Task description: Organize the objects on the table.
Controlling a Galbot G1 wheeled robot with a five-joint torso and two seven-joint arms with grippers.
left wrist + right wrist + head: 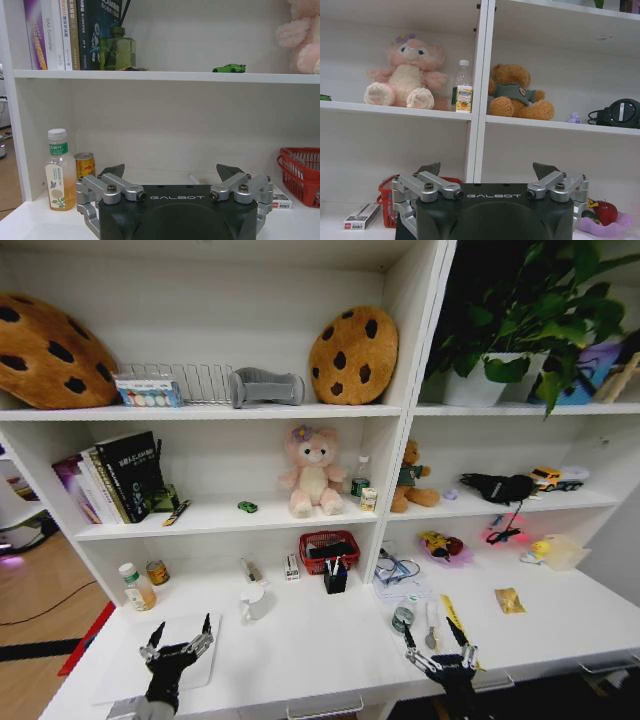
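Table (300,650) crowded — red basket (328,550), bottle (137,586), mug (254,601) stand behind both grippers.

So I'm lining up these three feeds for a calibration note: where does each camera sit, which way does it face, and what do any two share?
Head view: on the robot's head, looking forward and down at the white desk and shelving; shows left gripper and right gripper, both open.
Left wrist view: behind the left gripper, facing the shelf with books and green toy car.
Right wrist view: behind the right gripper, facing the pink plush and brown bear.
Shared: both wrist views show the red basket.
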